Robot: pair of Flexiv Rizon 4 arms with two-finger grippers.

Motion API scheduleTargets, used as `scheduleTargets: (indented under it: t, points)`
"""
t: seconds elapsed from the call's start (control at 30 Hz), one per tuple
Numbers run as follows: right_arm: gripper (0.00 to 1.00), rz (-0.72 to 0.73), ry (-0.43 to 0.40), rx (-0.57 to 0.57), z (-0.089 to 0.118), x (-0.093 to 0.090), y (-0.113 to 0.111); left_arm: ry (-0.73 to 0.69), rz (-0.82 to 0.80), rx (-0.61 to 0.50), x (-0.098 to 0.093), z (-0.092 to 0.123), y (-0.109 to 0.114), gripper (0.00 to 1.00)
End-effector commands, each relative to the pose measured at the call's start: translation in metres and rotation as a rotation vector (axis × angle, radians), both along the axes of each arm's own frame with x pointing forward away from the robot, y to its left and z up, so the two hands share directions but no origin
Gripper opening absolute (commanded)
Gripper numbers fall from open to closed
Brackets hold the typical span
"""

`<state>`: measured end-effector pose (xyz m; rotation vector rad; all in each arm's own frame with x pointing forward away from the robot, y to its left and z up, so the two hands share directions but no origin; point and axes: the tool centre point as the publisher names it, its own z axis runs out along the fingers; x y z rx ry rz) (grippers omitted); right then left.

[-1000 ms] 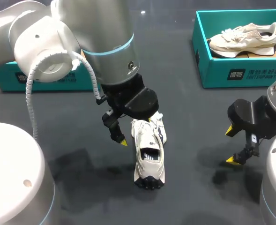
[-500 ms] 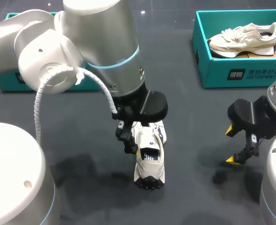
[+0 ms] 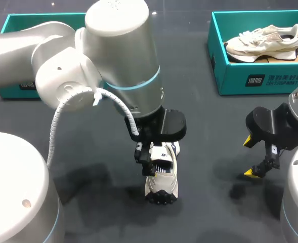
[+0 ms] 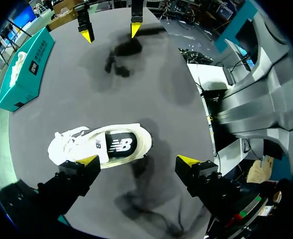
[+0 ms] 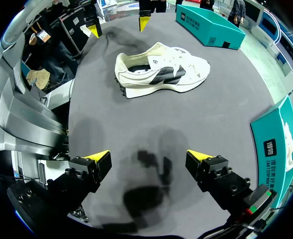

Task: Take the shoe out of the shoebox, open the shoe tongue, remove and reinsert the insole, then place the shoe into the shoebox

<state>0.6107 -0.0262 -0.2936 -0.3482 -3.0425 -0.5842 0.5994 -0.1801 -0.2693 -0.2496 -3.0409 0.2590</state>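
Shoe (image 3: 162,178) on table (image 3: 214,126) under spread left gripper (image 4: 137,160), beige shoe (image 3: 262,43) in shoebox (image 3: 260,78), right gripper (image 5: 147,155) spread

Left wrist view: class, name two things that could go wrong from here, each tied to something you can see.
1. The left gripper is open, with one fingertip beside the shoe and the other over the bare table. If it closes, it may catch only the heel rim or shove the shoe.
2. The right gripper hangs open, well apart from the shoe, so nothing steadies it and a push could slide or tip it.
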Motion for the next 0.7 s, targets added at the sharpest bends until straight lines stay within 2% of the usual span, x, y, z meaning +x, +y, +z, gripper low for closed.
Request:
scheduleTargets:
  t: [0.03, 0.3, 0.7]
  points:
    - [1.00, -0.002, -0.004, 0.000, 0.000, -0.003, -0.001, -0.014, 0.026, 0.020, -0.011, -0.018, -0.014, 1.00]
    - [1.00, -0.002, -0.004, 0.000, 0.000, -0.003, -0.001, -0.005, 0.076, 0.029, -0.019, -0.046, -0.015, 1.00]
    - [1.00, -0.002, -0.004, 0.000, 0.000, -0.003, -0.001, -0.032, 0.113, 0.039, -0.013, -0.079, -0.019, 1.00]
